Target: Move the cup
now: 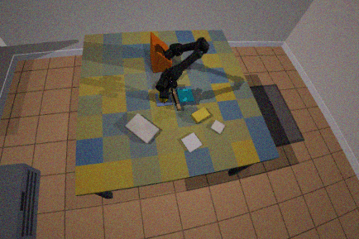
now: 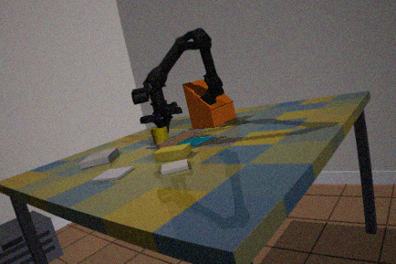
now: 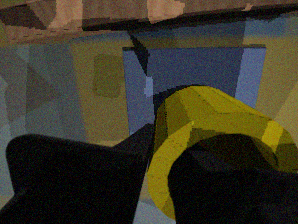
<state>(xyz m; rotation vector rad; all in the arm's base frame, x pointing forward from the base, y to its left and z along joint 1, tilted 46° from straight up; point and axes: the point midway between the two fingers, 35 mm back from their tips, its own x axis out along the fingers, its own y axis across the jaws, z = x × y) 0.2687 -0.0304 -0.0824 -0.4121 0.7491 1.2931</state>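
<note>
The yellow cup [image 1: 164, 100] [image 2: 160, 135] [image 3: 200, 107] stands at the blue pad [image 1: 164, 104] [image 3: 195, 65]; in the wrist view it looks slightly tilted. My gripper [image 2: 161, 127] [image 3: 160, 131] points down at its rim. One finger is inside the mouth and the other outside, shut on the cup's wall. The inside is dark and largely covered by the finger, so the marbles cannot be seen. The teal pad [image 1: 185, 95] [image 2: 197, 141] lies on the other side of a brown bar [image 1: 176, 99] [image 2: 177, 139] [image 3: 40, 22] and has no cup on it.
An orange wedge-shaped box [image 1: 159, 59] [image 2: 221, 114] stands behind, near the arm. A yellow block [image 1: 201, 115] [image 2: 172, 153], a large white block [image 1: 142, 127] [image 2: 99, 158], a flat white tile [image 1: 191, 142] [image 2: 113, 174] and a small white block [image 1: 217, 126] [image 2: 175, 167] lie in front.
</note>
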